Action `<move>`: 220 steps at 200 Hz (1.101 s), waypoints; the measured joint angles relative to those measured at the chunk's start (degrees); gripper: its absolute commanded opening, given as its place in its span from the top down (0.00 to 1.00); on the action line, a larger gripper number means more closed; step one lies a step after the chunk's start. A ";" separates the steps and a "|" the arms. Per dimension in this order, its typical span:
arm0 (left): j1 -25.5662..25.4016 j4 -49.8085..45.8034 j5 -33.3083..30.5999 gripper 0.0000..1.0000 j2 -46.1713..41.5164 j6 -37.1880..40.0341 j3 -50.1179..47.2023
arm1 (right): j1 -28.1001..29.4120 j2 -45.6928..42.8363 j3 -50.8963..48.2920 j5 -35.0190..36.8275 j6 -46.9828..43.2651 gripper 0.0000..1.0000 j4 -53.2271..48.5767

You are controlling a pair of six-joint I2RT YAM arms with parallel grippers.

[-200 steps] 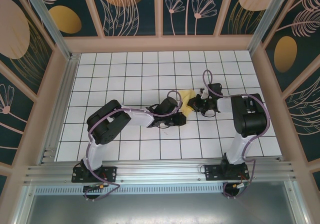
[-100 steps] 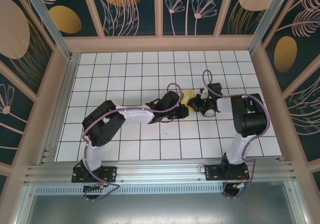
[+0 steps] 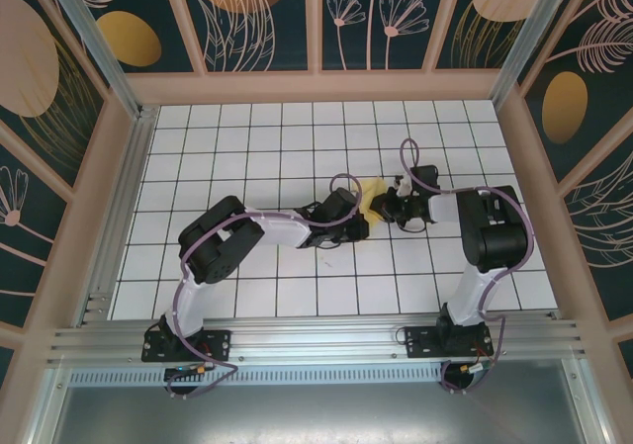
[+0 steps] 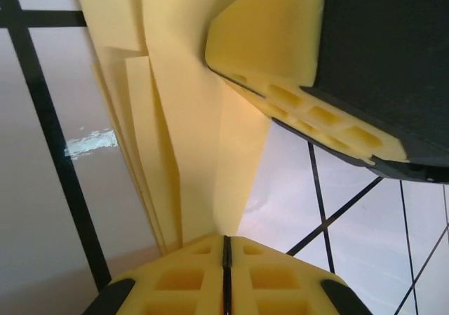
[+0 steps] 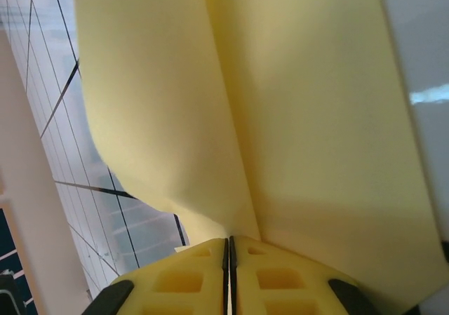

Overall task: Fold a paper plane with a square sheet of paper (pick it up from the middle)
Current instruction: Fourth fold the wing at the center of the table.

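The pale yellow square sheet of paper [image 3: 370, 193] is held between both grippers near the table's middle, folded into layers; its full shape is hidden by the arms. My left gripper [image 3: 360, 219] comes from the left and is shut on it. In the left wrist view its jaws [image 4: 226, 240] pinch a fold of the paper [image 4: 189, 118], with the right gripper's fingers [image 4: 309, 111] close above. My right gripper [image 3: 386, 205] reaches in from the right. Its jaws [image 5: 229, 243] are shut on a crease of the paper [image 5: 295, 104].
The white grid-tiled table [image 3: 247, 137] is walled by wooden rails [image 3: 321, 86] on three sides. An aluminium rail [image 3: 316, 340] with the arm bases runs along the near edge. Purple cables loop over both arms.
My left gripper has shifted and turned a little against the paper and closed further on it, and less paper now shows. The right gripper has stayed in place, holding on.
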 measured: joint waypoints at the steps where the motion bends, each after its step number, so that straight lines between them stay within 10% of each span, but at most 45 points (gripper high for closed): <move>1: 0.00 0.07 0.00 0.91 -0.04 -0.02 -0.04 | 0.00 -0.11 -0.07 -0.02 -0.02 0.86 0.00; 101: 0.15 7.98 0.22 0.98 -2.10 -4.48 -6.71 | 0.94 -8.35 -3.43 3.15 -0.50 0.89 0.15; 220: 0.81 16.90 3.56 1.00 -2.69 -7.17 -12.33 | 3.87 5.35 6.64 -0.96 -2.14 0.92 -1.75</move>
